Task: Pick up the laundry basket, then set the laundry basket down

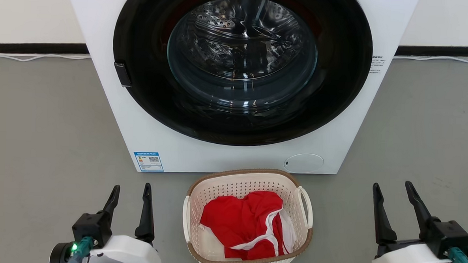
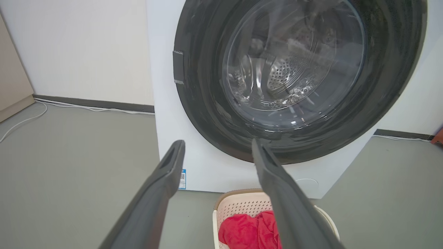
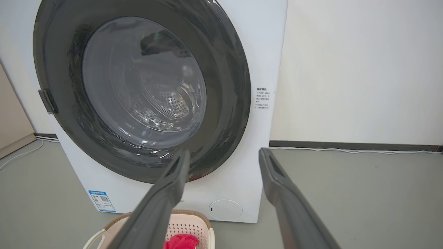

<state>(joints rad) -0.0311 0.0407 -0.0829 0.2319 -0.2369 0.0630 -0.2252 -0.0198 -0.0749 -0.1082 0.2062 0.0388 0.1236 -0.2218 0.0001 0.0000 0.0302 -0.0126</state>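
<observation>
The cream-white perforated plastic laundry basket (image 1: 247,221), red cloth (image 1: 242,222) inside, sits on the grey floor (image 1: 40,139) before the white washer (image 1: 236,80); left gripper (image 1: 130,194) and right gripper (image 1: 393,192) flank it, fingers wide, empty.

Head view angled down, wrist views low, all sharing washer (image 1: 225,157)
</observation>
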